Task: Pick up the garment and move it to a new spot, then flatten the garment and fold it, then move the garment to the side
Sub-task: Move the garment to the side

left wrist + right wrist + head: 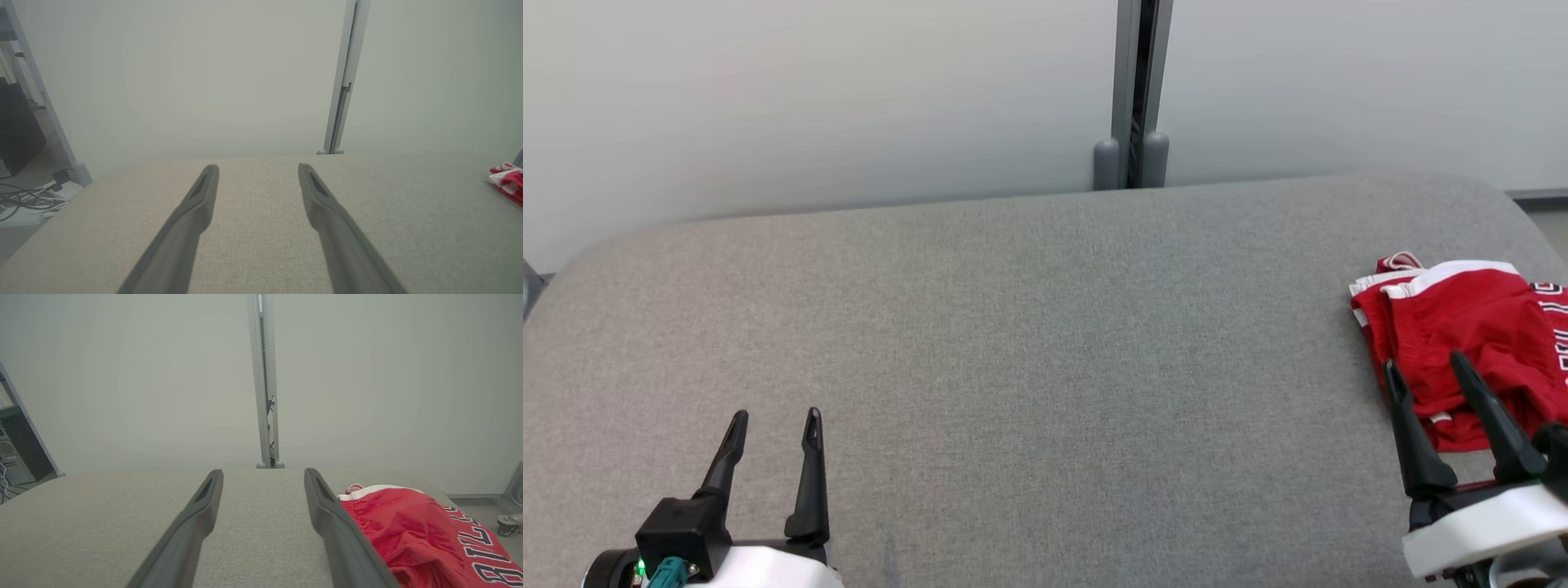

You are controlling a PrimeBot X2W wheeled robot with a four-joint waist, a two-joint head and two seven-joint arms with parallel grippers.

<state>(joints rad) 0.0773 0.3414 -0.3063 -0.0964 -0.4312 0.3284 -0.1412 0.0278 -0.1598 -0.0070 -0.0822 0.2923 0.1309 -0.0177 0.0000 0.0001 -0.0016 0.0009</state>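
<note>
red garment [1462,327] lies rumpled at the right end of the grey tabletop [1013,327], white trim toward the far side, dark lettering on its right part. right gripper [1423,359] hovers at the garment's near-left edge, jaws spread, pinching nothing, cloth just beside one finger. left gripper [774,415] over bare tabletop at near left, well apart from the garment, jaws spread, empty.
</note>
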